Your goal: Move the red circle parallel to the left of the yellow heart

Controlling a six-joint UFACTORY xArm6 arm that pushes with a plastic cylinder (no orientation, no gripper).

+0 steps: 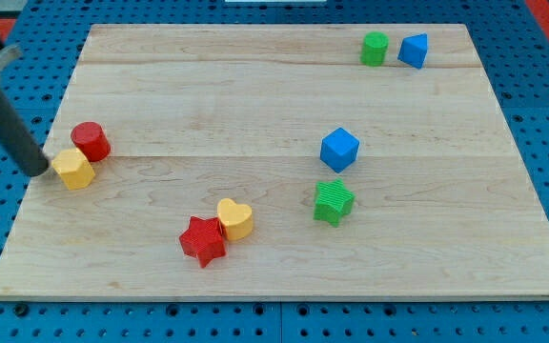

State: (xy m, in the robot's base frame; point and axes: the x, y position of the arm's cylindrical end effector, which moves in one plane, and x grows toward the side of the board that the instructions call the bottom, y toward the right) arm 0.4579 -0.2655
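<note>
The red circle (91,141) sits near the board's left edge, touching a yellow hexagon block (73,169) just below-left of it. The yellow heart (235,218) lies lower in the middle, touching a red star (203,240) on its left. My tip (42,171) is at the board's left edge, right beside the yellow hexagon's left side and below-left of the red circle. The rod slants up to the view's top left.
A blue cube (339,149) and a green star (333,201) lie right of centre. A green cylinder (375,49) and a blue triangle block (413,50) sit at the top right. The wooden board (284,276) rests on a blue pegboard.
</note>
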